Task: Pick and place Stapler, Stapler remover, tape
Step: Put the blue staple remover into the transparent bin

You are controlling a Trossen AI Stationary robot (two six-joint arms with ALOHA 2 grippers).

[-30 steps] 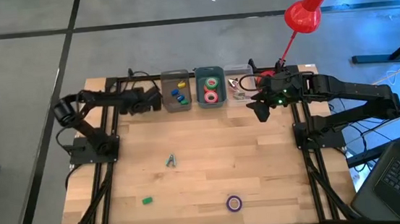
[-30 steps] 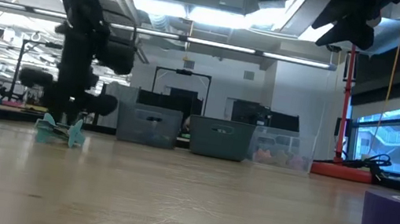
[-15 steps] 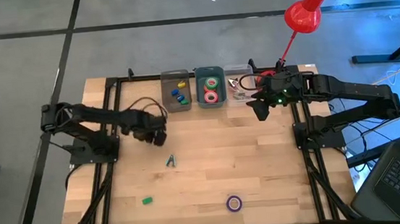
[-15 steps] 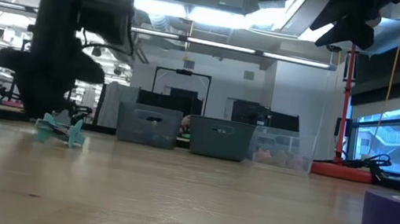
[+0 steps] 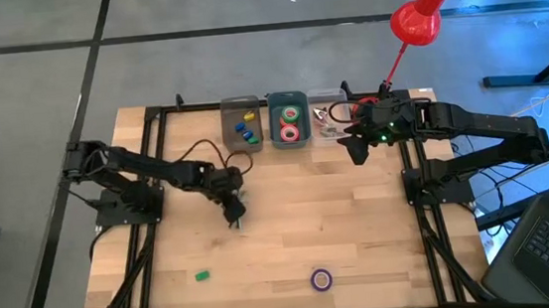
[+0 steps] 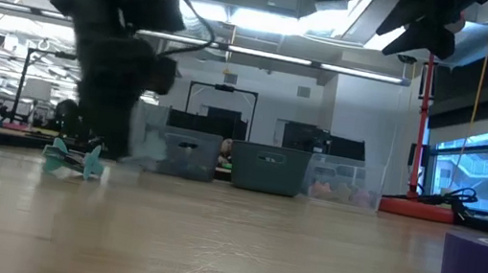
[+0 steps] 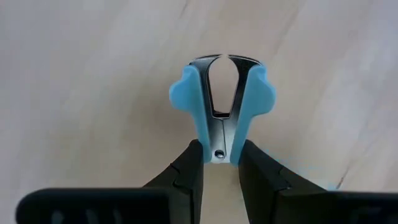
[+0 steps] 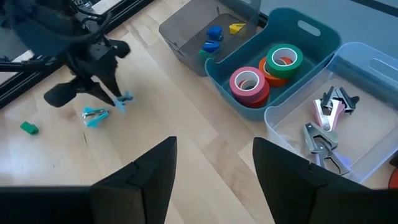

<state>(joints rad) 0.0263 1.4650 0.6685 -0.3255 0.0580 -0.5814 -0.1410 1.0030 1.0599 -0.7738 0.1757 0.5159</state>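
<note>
A blue-handled stapler remover [image 7: 217, 106] lies flat on the table [image 5: 362, 246], left of centre, and also shows in the low view [image 6: 71, 157]. My left gripper [image 7: 219, 155] is down over it [image 5: 234, 213] and hides it from above. My right gripper [image 8: 214, 186] hangs open above the table by the clear bin's near edge [image 5: 352, 150]. A purple tape roll [image 5: 321, 279] lies flat near the near edge. Pink, green and orange tape rolls [image 8: 249, 84] sit in the teal bin [image 5: 288, 101]. My left gripper pinches a second stapler remover at its hinge end [image 7: 217, 153], one finger [image 7: 189, 168] on each side. The fingers come from above, pointing down, along the remover's length. The remover is held just above the table, jaws pointing away from the fingers.
Three bins stand in a row at the far edge: a grey one [image 5: 241, 110] with small blue, yellow and green pieces, the teal one, and a clear one [image 8: 367, 87] with metal removers. A small green block [image 5: 202, 276] lies near-left. A red lamp [image 5: 420, 12] stands far right.
My left arm has swung out from beside the grey bin toward the near edge and the table's middle, and has carried a stapler remover over the one on the table. The remover on the table lies where it did. My right arm has kept still.
</note>
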